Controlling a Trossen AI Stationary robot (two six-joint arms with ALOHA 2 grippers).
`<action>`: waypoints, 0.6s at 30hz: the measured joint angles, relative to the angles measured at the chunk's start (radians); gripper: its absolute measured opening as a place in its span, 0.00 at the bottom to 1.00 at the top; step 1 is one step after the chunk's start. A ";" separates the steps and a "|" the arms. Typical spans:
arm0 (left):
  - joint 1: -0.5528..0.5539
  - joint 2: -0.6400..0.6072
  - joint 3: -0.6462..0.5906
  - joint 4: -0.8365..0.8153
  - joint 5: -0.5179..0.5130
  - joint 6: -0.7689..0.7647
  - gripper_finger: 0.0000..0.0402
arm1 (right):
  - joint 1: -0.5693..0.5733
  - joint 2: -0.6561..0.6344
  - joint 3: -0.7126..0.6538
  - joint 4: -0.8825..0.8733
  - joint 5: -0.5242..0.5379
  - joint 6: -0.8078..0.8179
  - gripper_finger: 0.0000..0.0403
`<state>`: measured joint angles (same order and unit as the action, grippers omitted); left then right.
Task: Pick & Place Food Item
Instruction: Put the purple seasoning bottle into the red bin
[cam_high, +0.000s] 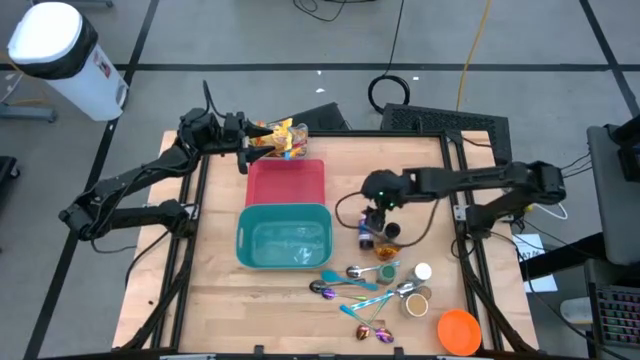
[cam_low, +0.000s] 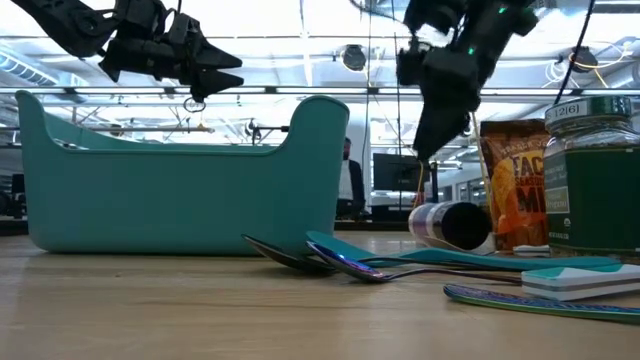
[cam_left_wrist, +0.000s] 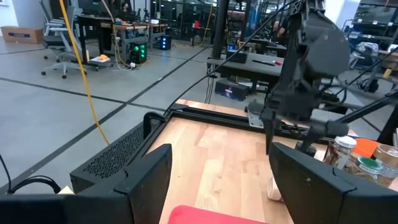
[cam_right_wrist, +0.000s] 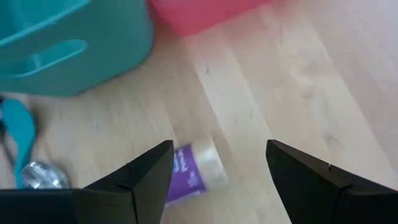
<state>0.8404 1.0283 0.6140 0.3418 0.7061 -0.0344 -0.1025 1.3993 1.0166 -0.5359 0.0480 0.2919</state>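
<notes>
Clearly you are at the start: nothing has been lifted yet, and both bins look bare of food as far as the high view shows. The teal bin (cam_high: 284, 240) and the pink bin (cam_high: 287, 182) sit touching, in the middle of the surface (cam_high: 400, 170).

Your right gripper (cam_high: 378, 213) hangs over the clutter on the right side, and its jaws stand apart with nothing between them. From the right wrist view, the small purple-labelled container (cam_right_wrist: 194, 169) lies on its side on the wood, right below and between the spread fingers (cam_right_wrist: 134, 180), not touched by either. I judge this to be the food item you are going for; the pick, the carry and the drop into a bin are all left to do.

Other items sit close: a snack pouch (cam_low: 512, 185) and a dark jar (cam_low: 597, 180) just beside it, and spoons (cam_high: 350, 285) nearer the front edge.

Your left gripper (cam_high: 246, 150) waits at the back edge, near a heap of bright packets (cam_high: 280, 137), its jaws parted and empty.
</notes>
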 joint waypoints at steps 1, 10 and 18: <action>0.001 0.000 0.000 0.000 0.000 -0.001 0.68 | -0.002 0.022 0.001 0.009 -0.003 0.000 0.62; 0.001 0.000 0.000 0.000 0.000 0.003 0.68 | -0.006 0.190 0.041 -0.045 -0.132 0.110 0.62; 0.001 0.000 0.000 0.000 0.000 0.004 0.68 | -0.016 0.273 0.089 -0.027 -0.221 0.206 0.62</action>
<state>0.8410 1.0283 0.6144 0.3416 0.7057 -0.0307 -0.1183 1.6722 1.1061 -0.5629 -0.1727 0.4976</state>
